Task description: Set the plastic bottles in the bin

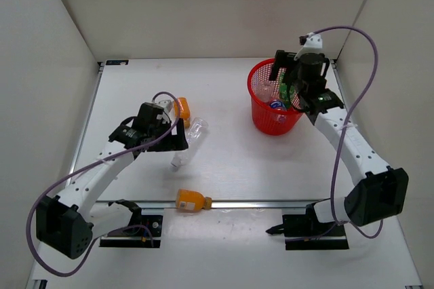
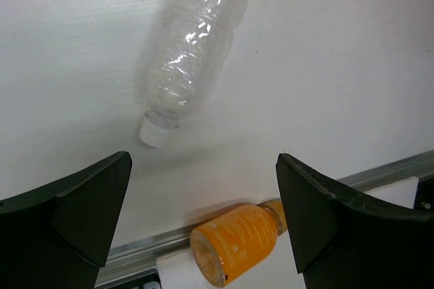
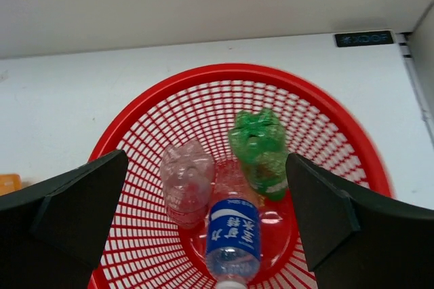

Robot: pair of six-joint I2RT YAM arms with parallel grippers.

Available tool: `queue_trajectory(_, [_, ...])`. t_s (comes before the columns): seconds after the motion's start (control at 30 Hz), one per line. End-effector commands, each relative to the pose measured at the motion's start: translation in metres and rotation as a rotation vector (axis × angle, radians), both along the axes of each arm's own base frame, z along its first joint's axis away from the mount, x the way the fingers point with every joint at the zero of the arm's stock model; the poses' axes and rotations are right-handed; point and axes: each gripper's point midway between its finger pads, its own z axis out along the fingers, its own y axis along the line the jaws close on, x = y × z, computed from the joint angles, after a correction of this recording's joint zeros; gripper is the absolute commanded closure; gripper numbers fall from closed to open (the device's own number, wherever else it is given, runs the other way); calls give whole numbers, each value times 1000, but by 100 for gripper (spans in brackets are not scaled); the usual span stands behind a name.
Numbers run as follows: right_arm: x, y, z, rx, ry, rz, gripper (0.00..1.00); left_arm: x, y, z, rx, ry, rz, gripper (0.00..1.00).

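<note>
Holding the right pincer wide open, empty, above the round red plastic mesh bin containing a green plastic bottle, a clear crumpled bottle and a blue-labelled bottle. Poising the left pincer, open and empty too, over a clear white-capped bottle lying on the white bench near an orange bottle.

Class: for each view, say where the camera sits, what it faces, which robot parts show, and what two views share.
Top external: above and behind the arms, facing the table; both show.
Left wrist: behind the left claw, which shows, facing clear bottle and orange bottle.
Right wrist: behind the right claw, which shows, facing the bin.
Top and right wrist share the bin.
</note>
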Motion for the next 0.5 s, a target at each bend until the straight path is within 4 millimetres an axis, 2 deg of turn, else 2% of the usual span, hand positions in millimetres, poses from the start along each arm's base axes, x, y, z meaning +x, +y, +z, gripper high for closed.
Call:
queue_trajectory(0.0, [-29, -39, 60, 63, -59, -94, 1, 19, 4, 10, 70, -49, -16, 1])
queue_trajectory(0.03, [-39, -50, 52, 59, -9, -110, 0, 24, 3, 12, 81, -54, -14, 1])
queue_trajectory(0.1, [-60, -76, 41, 71, 57, -178, 0, 32, -2, -1, 106, -26, -42, 2])
queue_trajectory(0.13, [-75, -93, 30, 73, 101, -222, 1, 35, -4, -1, 100, -23, -56, 1])
queue_trajectory(0.17, [-89, -115, 10, 72, 177, -280, 1, 39, -12, -4, 103, -16, -98, 1])
queue_trajectory(0.2, [-102, -120, 6, 95, 195, -292, 0, 44, -11, -12, 133, -7, -95, 1])
queue_trajectory(0.27, [-134, -170, -32, 137, 295, -426, 0, 51, -17, -20, 174, -2, -134, 1])
queue_trajectory(0.3, [-150, -172, -46, 158, 308, -418, 1, 54, -19, -29, 194, 11, -144, 2])
queue_trajectory(0.33, [-162, -189, -41, 171, 264, -455, 1, 60, -22, -31, 202, 18, -144, 1])
queue_trajectory(0.37, [-176, -203, -56, 189, 289, -506, 1, 66, -22, -36, 200, 23, -135, 1])
queue_trajectory(0.47, [-210, -222, -75, 177, 334, -604, 1, 78, -31, -48, 178, 45, -132, 1])
